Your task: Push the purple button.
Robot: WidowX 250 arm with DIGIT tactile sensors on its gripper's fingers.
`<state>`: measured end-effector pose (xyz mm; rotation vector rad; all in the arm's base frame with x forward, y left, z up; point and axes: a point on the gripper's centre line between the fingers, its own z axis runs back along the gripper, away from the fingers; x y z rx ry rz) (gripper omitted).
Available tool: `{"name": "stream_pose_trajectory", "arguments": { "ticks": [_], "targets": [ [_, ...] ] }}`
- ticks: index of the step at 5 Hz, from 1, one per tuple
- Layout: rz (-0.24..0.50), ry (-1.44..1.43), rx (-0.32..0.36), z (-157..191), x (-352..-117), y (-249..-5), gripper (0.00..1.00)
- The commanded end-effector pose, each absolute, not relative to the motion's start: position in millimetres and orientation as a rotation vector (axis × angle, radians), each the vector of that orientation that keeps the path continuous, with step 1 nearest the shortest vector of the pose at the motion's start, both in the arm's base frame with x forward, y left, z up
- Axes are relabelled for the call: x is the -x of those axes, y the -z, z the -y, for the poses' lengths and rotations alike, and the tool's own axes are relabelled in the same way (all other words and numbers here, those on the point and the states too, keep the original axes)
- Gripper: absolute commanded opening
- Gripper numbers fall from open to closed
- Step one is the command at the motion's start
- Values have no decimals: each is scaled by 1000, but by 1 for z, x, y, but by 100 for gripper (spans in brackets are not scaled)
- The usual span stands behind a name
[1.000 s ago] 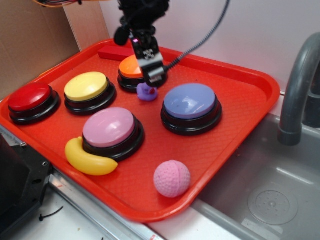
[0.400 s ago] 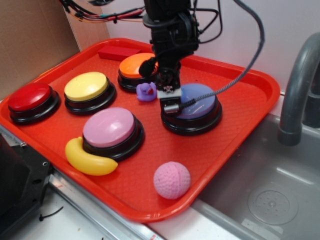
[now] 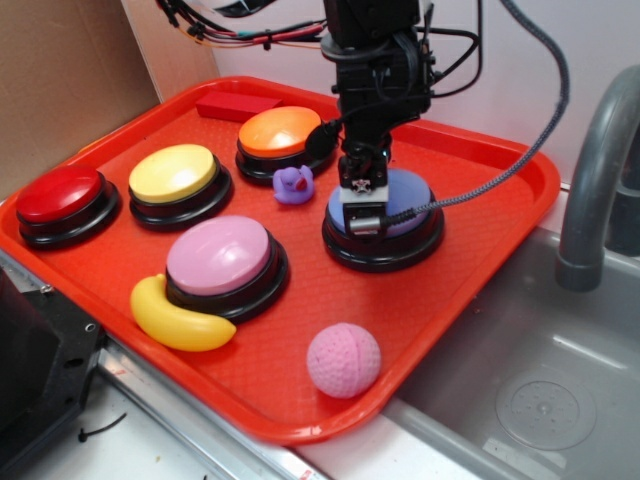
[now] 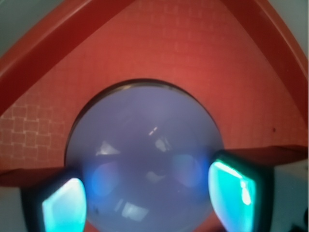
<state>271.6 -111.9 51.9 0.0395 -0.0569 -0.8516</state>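
Observation:
The purple button (image 3: 408,198) has a glossy periwinkle dome on a black base and sits right of centre on the red tray (image 3: 487,165). My gripper (image 3: 362,214) points down onto the near-left part of its dome; whether it touches cannot be told. In the wrist view the purple button (image 4: 145,154) fills the middle of the frame. My gripper (image 4: 149,205) is open there, its two glowing cyan fingertips (image 4: 65,208) standing wide apart at either side of the dome.
On the tray are also a pink button (image 3: 218,255), yellow button (image 3: 172,172), red button (image 3: 58,192), orange button (image 3: 278,130), small purple duck (image 3: 293,185), banana (image 3: 175,320) and pink ball (image 3: 343,358). A sink (image 3: 560,390) and faucet (image 3: 595,170) lie to the right.
My gripper has travelled from above the orange button and duck rightward and down onto the purple button. Nothing on the tray has shifted.

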Motion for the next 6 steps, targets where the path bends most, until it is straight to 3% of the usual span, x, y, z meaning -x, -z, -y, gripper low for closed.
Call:
{"name": "stream_pose_trajectory", "arguments": {
  "ticks": [1, 2, 6],
  "targets": [
    [75, 884, -63, 115, -268, -70, 100],
    [114, 835, -50, 110, -265, -103, 100],
    [118, 774, -52, 107, -253, -148, 100]
  ]
}}
